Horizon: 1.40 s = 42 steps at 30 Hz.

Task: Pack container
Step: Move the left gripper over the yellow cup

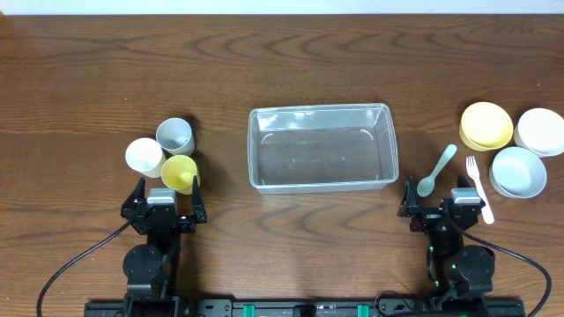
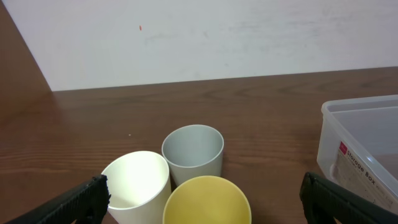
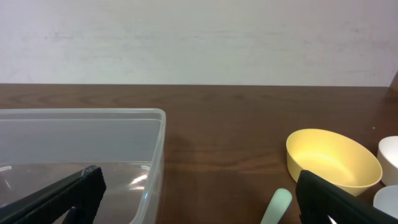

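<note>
The clear container (image 1: pixel 322 154) sits empty at the table's middle. It shows at the right edge of the left wrist view (image 2: pixel 364 143) and at the left of the right wrist view (image 3: pixel 81 134). My left gripper (image 1: pixel 166 197) is open near the front edge, just in front of the yellow cup (image 1: pixel 180 173), with nothing between its fingers (image 2: pixel 87 199). My right gripper (image 1: pixel 444 201) is open too, near the front right, holding nothing. A mint spoon (image 1: pixel 438 169) lies just ahead of it, its handle tip (image 3: pixel 278 205) showing between the open jaws.
A white cup (image 1: pixel 144 157) and a grey cup (image 1: pixel 174 136) stand with the yellow one at the left. At the right are a yellow bowl (image 1: pixel 486 125), a white bowl (image 1: pixel 540 130), a pale blue bowl (image 1: pixel 517 171) and a white fork (image 1: pixel 478 187).
</note>
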{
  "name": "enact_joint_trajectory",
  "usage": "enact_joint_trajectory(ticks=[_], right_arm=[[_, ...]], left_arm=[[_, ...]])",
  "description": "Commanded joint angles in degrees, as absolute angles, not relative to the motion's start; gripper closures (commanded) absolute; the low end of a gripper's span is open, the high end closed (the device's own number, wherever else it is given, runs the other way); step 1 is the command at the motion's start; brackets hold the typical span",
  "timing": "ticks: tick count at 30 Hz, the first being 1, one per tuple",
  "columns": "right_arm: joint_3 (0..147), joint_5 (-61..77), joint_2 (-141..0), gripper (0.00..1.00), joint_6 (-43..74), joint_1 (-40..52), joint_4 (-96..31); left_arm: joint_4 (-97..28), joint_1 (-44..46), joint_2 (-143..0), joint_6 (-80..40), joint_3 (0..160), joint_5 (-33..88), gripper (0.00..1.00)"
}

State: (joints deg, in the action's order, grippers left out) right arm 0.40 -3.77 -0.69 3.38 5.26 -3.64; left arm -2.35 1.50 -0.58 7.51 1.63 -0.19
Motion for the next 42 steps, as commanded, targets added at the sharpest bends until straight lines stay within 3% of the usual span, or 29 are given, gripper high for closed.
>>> enact_joint_trajectory(ticks=[1, 13, 16, 22, 26, 33, 42], right_arm=[[0.32, -3.62, -0.38, 0.01, 2.7, 4.89, -3.88], [0.32, -0.93, -0.38, 0.01, 3.05, 4.89, -4.05], [0.32, -0.58, -0.38, 0.01, 8.23, 4.89, -4.19], [2.09, 2.0, -1.26, 0.01, 10.7, 4.89, -5.63], [9.37, 2.46, -5.96, 0.01, 10.68, 4.89, -12.53], [30.74, 3.49, -25.52, 0.01, 10.68, 4.86, -29.32], [66.11, 4.25, -57.06, 0.01, 13.23, 1.87, -60.53]], left_arm=[[-4.16, 1.04, -0.27, 7.29, 0.23, -0.47, 0.02], [-4.14, 1.04, -0.27, 7.27, 0.23, -0.47, 0.02], [-3.81, 1.04, -0.27, 7.2, 0.23, -0.45, 0.02], [-7.55, 1.06, -1.1, -5.85, 3.46, 1.21, 0.02], [-16.03, 1.08, -6.24, -7.9, 11.75, 1.5, 0.02], [-31.29, 1.1, -28.32, -8.05, 35.97, 1.61, 0.02], [-68.29, 1.08, -63.4, -8.03, 75.59, 4.08, 0.02]])
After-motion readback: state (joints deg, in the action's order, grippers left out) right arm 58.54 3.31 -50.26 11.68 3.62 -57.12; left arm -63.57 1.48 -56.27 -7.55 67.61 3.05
